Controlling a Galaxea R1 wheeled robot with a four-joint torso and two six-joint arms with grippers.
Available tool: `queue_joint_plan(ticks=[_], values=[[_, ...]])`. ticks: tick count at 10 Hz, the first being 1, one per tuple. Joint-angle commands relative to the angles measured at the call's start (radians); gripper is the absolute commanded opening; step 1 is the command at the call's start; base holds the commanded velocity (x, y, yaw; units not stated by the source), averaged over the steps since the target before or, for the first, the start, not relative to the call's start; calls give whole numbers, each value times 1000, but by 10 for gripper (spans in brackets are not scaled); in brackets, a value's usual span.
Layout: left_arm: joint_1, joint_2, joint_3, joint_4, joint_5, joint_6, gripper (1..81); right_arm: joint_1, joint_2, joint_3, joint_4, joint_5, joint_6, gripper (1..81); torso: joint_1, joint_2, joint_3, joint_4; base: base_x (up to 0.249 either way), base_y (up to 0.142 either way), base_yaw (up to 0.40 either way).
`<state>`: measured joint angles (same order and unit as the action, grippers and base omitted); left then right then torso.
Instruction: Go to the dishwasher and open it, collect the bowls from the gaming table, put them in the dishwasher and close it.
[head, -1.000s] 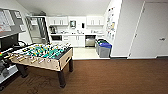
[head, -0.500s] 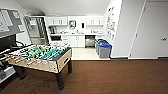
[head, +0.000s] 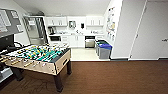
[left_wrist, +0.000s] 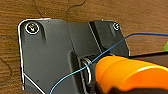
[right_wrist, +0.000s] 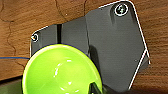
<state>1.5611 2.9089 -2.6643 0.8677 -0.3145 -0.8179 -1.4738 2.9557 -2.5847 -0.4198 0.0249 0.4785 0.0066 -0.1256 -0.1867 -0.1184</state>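
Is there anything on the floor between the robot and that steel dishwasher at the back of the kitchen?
Nothing visible blocks the middle. The dishwasher sits at the far kitchen wall, beyond open brown floor. The table-football table stands off to the left, and the bins stand just right of the dishwasher, close to the approach but not in front of it.

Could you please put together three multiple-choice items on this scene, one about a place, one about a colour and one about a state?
1. Where does the table-football table stand in the head view?
A. left, on the brown floor
B. inside the kitchen
C. against the right wall

2. What colour is the bowl in the right wrist view?
A. blue
B. bright green
C. white

3. How does the dishwasher look?
A. door hanging open
C. pulled out of the counter
B. door shut

Key: 1 A, it stands left on the brown floor; 2 B, its inside is bright green; 3 B, its steel front sits flush under the counter.
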Motion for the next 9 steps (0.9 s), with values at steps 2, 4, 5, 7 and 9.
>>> queue_joint_plan(ticks=[2, 4, 5, 7, 9], values=[[-31, -13, 1, 7, 25, -4, 10, 46, -2, 8, -7, -48, -1, 10, 0, 0, 0, 0, 132, 0, 0], [-29, -13, 1, 7, 23, -4, 10, 46, -2, 8, -7, -48, -1, 10, 0, 0, 0, 0, 136, 0, 0], [-31, -13, 1, 7, 23, -4, 10, 46, -2, 8, -7, -48, -1, 10, 0, 0, 0, 0, 140, 0, 0], [-29, -9, 1, 7, 25, -4, 10, 46, -4, 8, -7, -48, -1, 10, 0, 0, 0, 0, 141, 0, 0], [-31, -9, 1, 7, 25, -4, 10, 46, -4, 8, -5, -48, -1, 10, 0, 0, 0, 0, 141, 0, 0]])
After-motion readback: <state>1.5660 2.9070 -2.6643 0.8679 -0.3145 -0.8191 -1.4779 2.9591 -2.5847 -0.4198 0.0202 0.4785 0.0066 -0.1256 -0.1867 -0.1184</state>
